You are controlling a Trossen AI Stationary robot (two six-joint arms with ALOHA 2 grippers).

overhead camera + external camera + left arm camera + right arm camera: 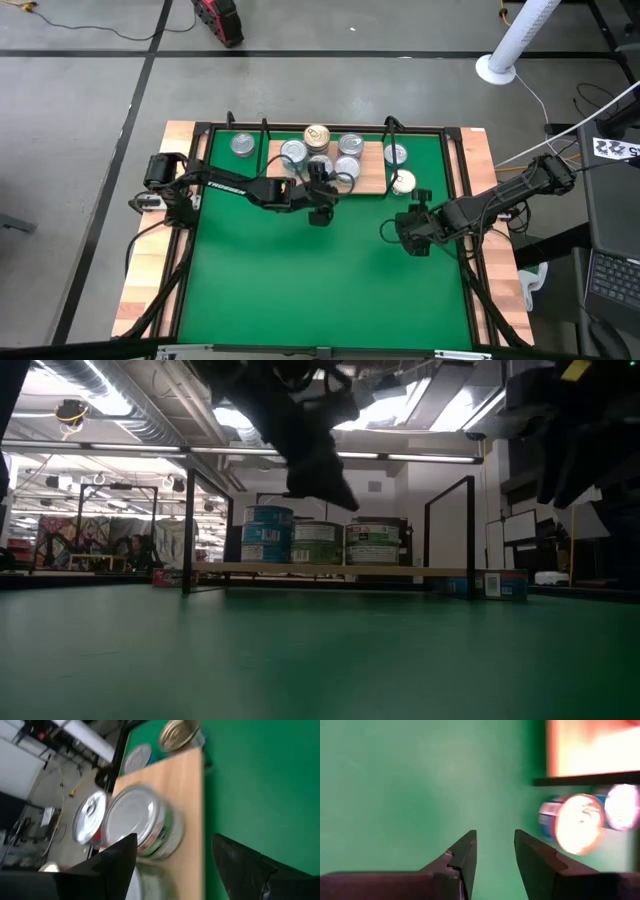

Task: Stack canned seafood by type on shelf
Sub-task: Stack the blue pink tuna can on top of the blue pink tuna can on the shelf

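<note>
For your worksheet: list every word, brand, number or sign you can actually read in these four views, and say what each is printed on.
"TROSSEN": white lettering on the left arm, only just legible in the high view.
Can labels on the shelf: print is there, but too small and blurred to read.
Black-and-white patterned tag at the right edge of the high view: a pattern, no readable words.
Nothing else readable.

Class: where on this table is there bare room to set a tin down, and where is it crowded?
Free: the green mat in front of both grippers, and its left part. Crowded: the shelf, packed with tins, with the left gripper at its front edge.
</note>
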